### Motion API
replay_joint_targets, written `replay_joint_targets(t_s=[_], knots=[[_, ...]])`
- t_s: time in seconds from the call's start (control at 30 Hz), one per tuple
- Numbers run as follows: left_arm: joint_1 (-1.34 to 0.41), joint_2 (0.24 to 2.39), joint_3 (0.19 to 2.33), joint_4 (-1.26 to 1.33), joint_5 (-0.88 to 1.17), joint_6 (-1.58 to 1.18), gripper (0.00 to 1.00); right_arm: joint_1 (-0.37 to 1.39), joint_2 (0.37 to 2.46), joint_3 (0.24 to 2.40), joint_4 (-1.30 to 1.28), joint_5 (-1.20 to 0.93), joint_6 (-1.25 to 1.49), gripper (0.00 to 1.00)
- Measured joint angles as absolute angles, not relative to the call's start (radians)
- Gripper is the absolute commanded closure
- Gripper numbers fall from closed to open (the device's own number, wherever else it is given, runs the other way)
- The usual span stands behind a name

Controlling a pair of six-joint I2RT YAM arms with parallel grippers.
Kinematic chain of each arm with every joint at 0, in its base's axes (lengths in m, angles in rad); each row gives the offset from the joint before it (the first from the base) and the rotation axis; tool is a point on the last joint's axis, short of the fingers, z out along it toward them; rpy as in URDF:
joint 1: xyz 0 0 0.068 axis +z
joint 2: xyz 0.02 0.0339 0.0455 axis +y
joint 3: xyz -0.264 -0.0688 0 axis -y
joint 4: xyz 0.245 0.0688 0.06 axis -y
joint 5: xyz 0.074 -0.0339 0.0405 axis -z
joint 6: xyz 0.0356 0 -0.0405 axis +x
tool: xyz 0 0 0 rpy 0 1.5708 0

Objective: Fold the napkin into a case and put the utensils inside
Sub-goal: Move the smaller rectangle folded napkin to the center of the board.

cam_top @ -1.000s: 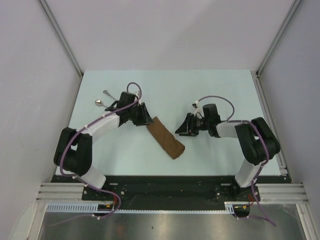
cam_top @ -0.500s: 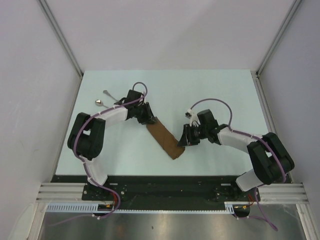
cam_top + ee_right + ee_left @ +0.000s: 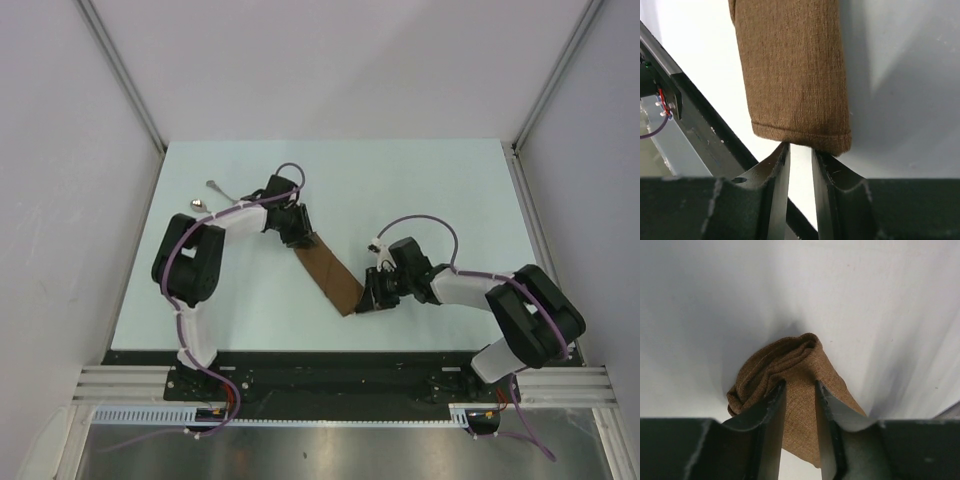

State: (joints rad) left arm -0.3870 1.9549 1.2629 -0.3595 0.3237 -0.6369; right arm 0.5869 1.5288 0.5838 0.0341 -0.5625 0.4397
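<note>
The brown napkin [image 3: 328, 270] lies as a narrow folded strip, a case, running diagonally on the pale table. My left gripper [image 3: 298, 232] sits at its far end. In the left wrist view the bunched napkin [image 3: 790, 357] fills the gap between the jaws, and the left gripper [image 3: 799, 385] is partly open over it. My right gripper [image 3: 372, 295] is at the strip's near end. There the hemmed napkin [image 3: 790, 65] ends just at the tips of the right gripper [image 3: 800, 149], which stands narrowly open with bare table in its gap. The fork [image 3: 216, 186] and spoon [image 3: 197, 203] lie at the far left.
The pale table [image 3: 430, 180] is boxed in by grey walls with metal rails on both sides. A black base rail [image 3: 320, 365] runs along the near edge, close behind the right gripper, and shows as a dark rail [image 3: 690, 135] in the right wrist view.
The right gripper has come toward the near edge to the strip's near end, its jaws narrower. The left arm has swung in closer over the far end.
</note>
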Motion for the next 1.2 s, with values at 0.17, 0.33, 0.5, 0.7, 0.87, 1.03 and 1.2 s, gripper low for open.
replay_joint_targets(t_s=[0.17, 0.33, 0.5, 0.7, 0.87, 1.03, 1.2], knots=[[-0.425, 1.900, 1.285, -0.406, 0.220, -0.566, 0.49, 0.553, 1.440, 0.654, -0.086, -0.556, 0.439, 0.64], [-0.439, 1.704, 1.277, -0.463, 0.143, -0.521, 0.58, 0.493, 1.341, 0.769, -0.194, -0.544, 0.402, 0.58], [-0.436, 1.483, 1.187, -0.466, 0.061, -0.534, 0.94, 0.434, 1.391, 0.881, -0.286, -0.492, 0.362, 0.67], [-0.423, 1.586, 1.120, -0.503, -0.025, -0.546, 1.00, 0.427, 1.544, 1.008, -0.358, -0.369, 0.341, 0.82], [-0.416, 1.751, 1.124, -0.536, -0.061, -0.554, 1.00, 0.472, 1.641, 1.045, -0.371, -0.294, 0.336, 0.83], [-0.419, 1.856, 1.198, -0.537, -0.067, -0.567, 1.00, 0.551, 1.723, 1.045, -0.373, -0.236, 0.340, 0.85], [-0.433, 1.932, 1.285, -0.527, -0.042, -0.569, 1.00, 0.613, 1.728, 0.995, -0.336, -0.169, 0.372, 0.86]])
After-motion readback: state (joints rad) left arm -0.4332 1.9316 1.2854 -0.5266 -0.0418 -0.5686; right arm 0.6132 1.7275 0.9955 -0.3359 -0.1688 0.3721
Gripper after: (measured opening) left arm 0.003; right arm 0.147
